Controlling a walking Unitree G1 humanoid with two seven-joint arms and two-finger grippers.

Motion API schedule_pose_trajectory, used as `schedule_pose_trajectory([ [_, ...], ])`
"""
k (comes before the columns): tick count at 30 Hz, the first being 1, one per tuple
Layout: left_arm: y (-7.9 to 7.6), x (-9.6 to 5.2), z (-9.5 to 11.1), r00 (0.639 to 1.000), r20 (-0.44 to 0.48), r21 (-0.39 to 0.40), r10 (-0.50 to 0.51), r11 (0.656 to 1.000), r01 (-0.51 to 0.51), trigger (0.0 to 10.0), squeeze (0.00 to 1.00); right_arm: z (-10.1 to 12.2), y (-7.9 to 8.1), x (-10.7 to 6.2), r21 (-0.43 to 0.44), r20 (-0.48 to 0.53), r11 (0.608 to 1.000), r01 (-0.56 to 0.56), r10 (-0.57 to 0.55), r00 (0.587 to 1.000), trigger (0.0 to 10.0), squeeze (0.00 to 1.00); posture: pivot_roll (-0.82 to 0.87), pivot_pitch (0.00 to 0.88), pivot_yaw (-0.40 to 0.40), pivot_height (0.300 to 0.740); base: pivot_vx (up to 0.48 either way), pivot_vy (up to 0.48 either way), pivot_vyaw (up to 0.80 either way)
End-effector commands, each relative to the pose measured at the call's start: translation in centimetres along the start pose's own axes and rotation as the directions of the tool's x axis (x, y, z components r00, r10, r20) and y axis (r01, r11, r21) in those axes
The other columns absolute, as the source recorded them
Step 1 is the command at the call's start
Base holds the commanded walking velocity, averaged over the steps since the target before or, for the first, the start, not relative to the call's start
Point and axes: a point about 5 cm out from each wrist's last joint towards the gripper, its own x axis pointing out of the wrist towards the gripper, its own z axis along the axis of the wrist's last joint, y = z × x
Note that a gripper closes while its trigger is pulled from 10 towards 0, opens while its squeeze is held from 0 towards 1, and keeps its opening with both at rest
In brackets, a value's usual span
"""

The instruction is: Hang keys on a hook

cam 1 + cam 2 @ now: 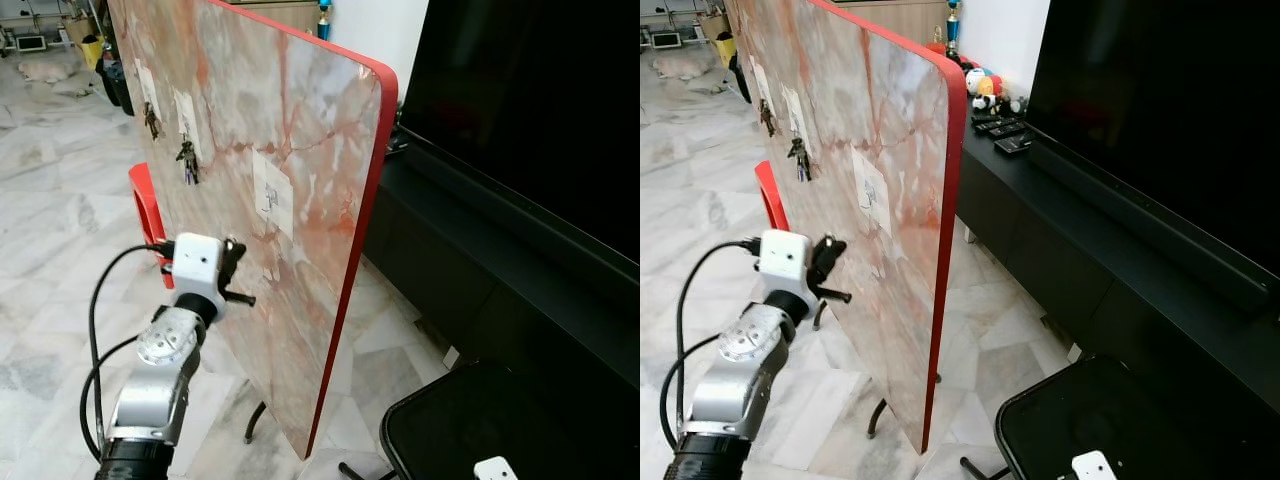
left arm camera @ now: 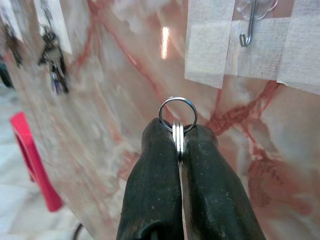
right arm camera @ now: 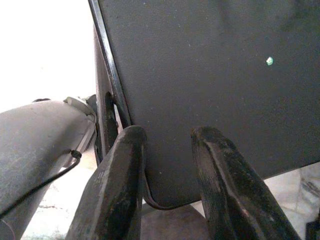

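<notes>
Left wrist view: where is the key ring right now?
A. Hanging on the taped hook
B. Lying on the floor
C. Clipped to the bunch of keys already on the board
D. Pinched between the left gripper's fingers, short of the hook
D: the key ring sits clamped in the left gripper, apart from the empty hook taped to the marble board.

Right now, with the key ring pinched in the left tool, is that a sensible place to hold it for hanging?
Yes, probably. The left tool pinches the key ring at its lower edge, from below, so the open loop stands clear above the fingertips. That leaves the loop free to slip over the hook taped to the board.
</notes>
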Motion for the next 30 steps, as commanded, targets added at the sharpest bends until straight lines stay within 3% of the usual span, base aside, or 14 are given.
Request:
schedule_pose_trajectory([
  [1, 0.0, 0.4, 0.8, 1.0, 0.013, -0.031, -0.026, 0.999, 0.026, 10.0, 0.0, 0.2, -0.3, -0.1, 0.001, 0.004, 1.0, 0.01, -0.01, 1.0, 10.0, 0.0, 0.12, 0.0, -0.099, 0.737, 0.0, 0.0, 0.0],
  [7, 0.5, 1.8, 1.8, 0.999, 0.025, -0.065, -0.043, 0.997, 0.044, 10.0, 0.0, 0.3, -0.4, -0.1, -0.003, 0.004, 1.0, 0.013, -0.013, 1.0, 10.0, 0.0, 0.12, 0.0, -0.106, 0.737, 0.0, 0.0, 0.0],
  [17, -0.3, 4.6, 2.6, 0.989, -0.029, -0.083, -0.144, 0.986, 0.142, 10.0, 0.0, 0.4, -0.5, -0.1, 0.0, 0.011, 1.0, 0.02, -0.02, 1.0, 10.0, 0.0, 0.11, 0.0, -0.108, 0.737, 0.0, 0.0, 0.0],
  [30, -1.7, 4.6, 3.3, 0.963, -0.015, -0.057, -0.269, 0.962, 0.267, 10.0, 0.0, 0.5, -0.4, 0.0, 0.005, 0.012, 1.0, 0.024, -0.024, 1.0, 10.0, 0.0, 0.1, 0.0, -0.102, 0.737, 0.0, 0.0, 0.0],
])
